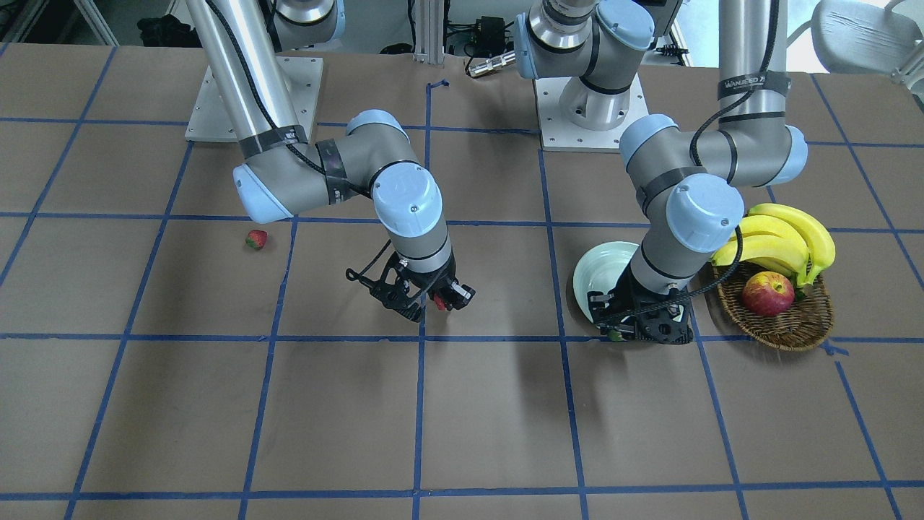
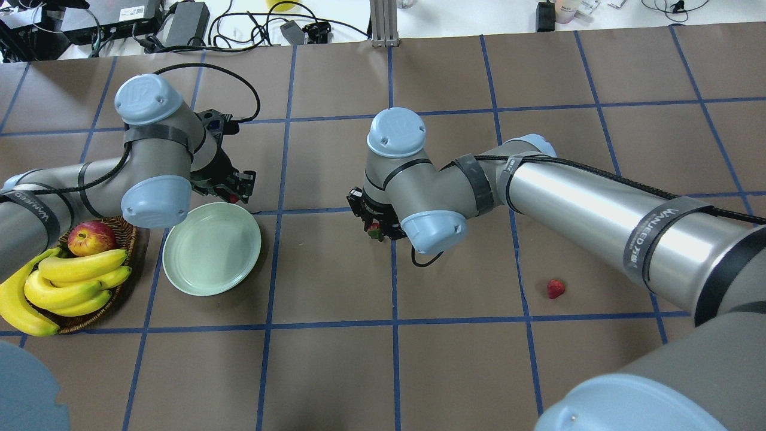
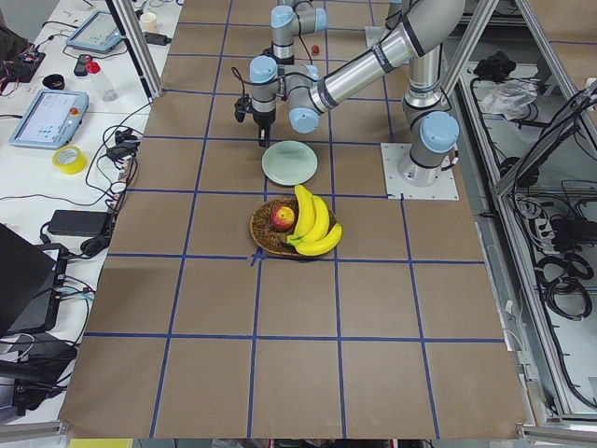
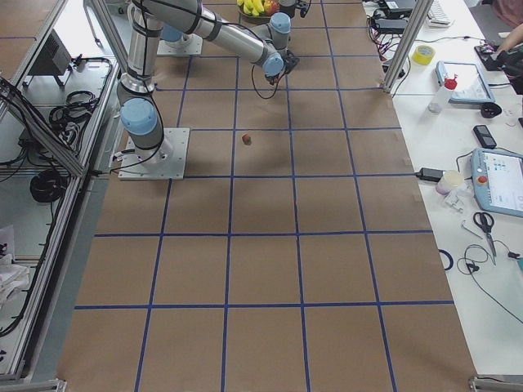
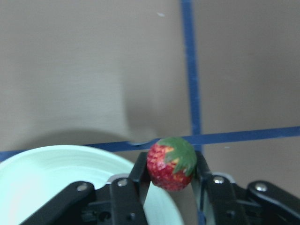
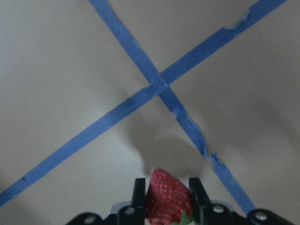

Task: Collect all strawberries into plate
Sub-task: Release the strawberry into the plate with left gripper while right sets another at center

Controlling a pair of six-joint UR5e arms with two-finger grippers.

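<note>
Strawberry A [image 5: 164, 171] is being grasped by the left claw [image 5: 171, 161], which is clenching it from both sides, green cap facing up. That claw is hanging at the far rim of the plate [image 5: 42, 178]; the plate is lying just below it, on the robot's side. Beyond the plate, further out to the claw's left, the basket [image 1: 794, 336] is carrying an apple [image 1: 768, 293] and bananas [image 1: 787, 242].

Strawberry B [image 6: 165, 199] is being grasped by the right claw [image 6: 167, 183], likewise clenching it, tip pointing forward. This claw is hovering above the table [image 2: 455, 371], throwing a shadow beside a crossing of blue tape [image 6: 157, 86] just ahead of it. The plate is lying well off to its left.

Strawberry C [image 2: 555, 288] is lying loose on the table, well apart from the right claw, out to its right and nearer the robot.
</note>
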